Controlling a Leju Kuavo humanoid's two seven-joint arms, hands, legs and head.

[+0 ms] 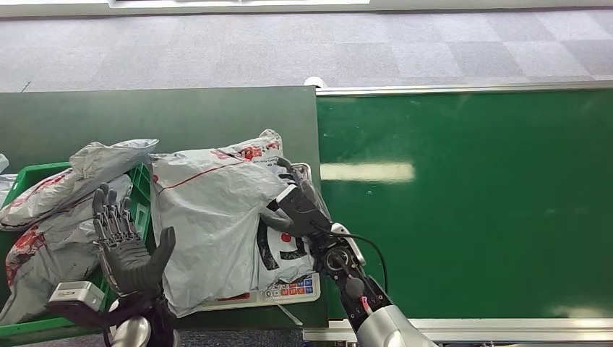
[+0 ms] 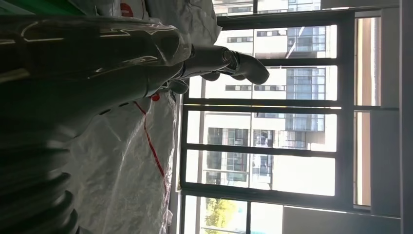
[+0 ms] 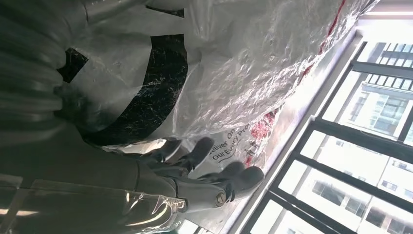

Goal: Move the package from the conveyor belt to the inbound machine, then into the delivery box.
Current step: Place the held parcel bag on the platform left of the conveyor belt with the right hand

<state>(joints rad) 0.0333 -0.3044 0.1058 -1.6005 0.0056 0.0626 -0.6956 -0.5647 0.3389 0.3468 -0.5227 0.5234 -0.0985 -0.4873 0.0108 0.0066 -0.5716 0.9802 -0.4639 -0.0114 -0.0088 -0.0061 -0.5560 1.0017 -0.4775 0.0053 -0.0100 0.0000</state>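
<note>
My right hand seems to release the package on the scale; left hand spread. I should draw my right hand away and leave the package there.

The dark green table carries the scale (package-covered) and green crate.

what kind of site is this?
Likely a parcel-sorting station: a green conveyor belt, a grey package on a scale-like machine, and a green crate of more bags.
</note>
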